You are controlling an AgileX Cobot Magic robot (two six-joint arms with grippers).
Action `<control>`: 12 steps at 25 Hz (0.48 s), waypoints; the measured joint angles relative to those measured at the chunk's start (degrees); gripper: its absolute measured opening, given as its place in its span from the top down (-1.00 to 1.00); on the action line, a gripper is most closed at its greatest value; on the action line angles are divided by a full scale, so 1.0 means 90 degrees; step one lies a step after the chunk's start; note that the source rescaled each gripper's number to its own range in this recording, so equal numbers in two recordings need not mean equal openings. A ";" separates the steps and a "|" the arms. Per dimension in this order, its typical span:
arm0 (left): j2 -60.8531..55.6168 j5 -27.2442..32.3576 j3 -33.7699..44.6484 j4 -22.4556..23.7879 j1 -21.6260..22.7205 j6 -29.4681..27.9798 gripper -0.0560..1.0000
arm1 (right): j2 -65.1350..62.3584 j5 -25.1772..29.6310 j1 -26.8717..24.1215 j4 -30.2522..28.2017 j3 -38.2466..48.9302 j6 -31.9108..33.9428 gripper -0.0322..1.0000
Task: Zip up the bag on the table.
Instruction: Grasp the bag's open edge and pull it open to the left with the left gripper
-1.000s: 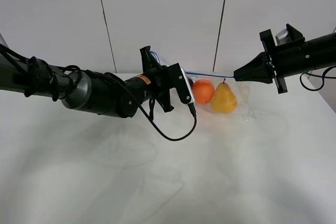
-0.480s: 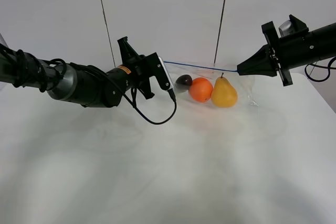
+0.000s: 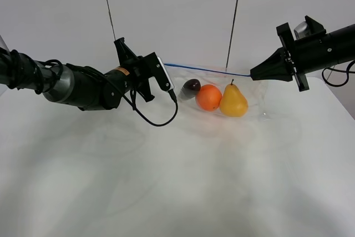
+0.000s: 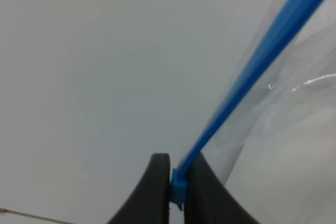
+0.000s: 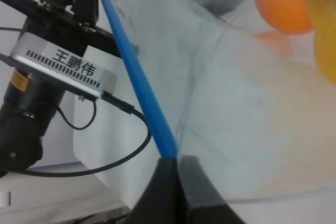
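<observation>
So from the overhead cam, the left claw (image 3: 165, 66) is sitting at about 10 o'clock of the bag (image 3: 259, 97), and it's pinching the very end of the blue zip strip (image 3: 208, 70). The left wrist cam backs that up: the claw (image 4: 177, 181) is closed tight, with the strip's end tab squeezed between the two dark fingertips and the strip running away from it.

The strip is stretching straight and taut across to the right, hanging above the surface (image 3: 177, 181). The clear bag is dangling under it at roughly 1 o'clock of the surface, with its lower part looking like it's resting there. Inside, a dark purple vegetable (image 3: 192, 85) is lying at 9 o'clock of the orange (image 3: 209, 97), and the pear (image 3: 233, 101) is standing at the orange's 3 o'clock, touching it.

The right claw (image 3: 253, 74) is gripping the other end of the strip at about 2 o'clock of the pear. On its wrist cam the claw (image 5: 177, 164) is also fully closed, clamping the strip between its tips.
</observation>
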 joint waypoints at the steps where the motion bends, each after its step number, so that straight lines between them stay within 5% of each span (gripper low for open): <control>1: 0.0000 0.0000 0.0000 0.0005 0.0005 -0.0092 0.89 | 0.0000 0.0000 0.0000 0.0007 0.0000 0.0000 0.94; 5: 0.0000 0.0037 0.0000 -0.0035 0.0005 -0.0508 0.79 | 0.0000 0.0000 0.0000 0.0013 0.0000 0.0000 0.94; 8: 0.0000 0.0037 0.0000 -0.0265 0.0164 -0.0945 0.12 | -0.0006 0.0042 -0.0022 -0.0197 0.0000 0.0000 0.94; 10: 0.0000 0.0030 0.0000 -0.0327 0.0199 -0.1317 -0.50 | -0.0006 0.0048 -0.0021 -0.0250 0.0000 0.0000 0.94; 12: 0.0000 0.0093 0.0000 -0.0394 0.0208 -0.1541 -0.81 | -0.0006 0.0048 -0.0021 -0.0250 0.0000 -0.0006 0.94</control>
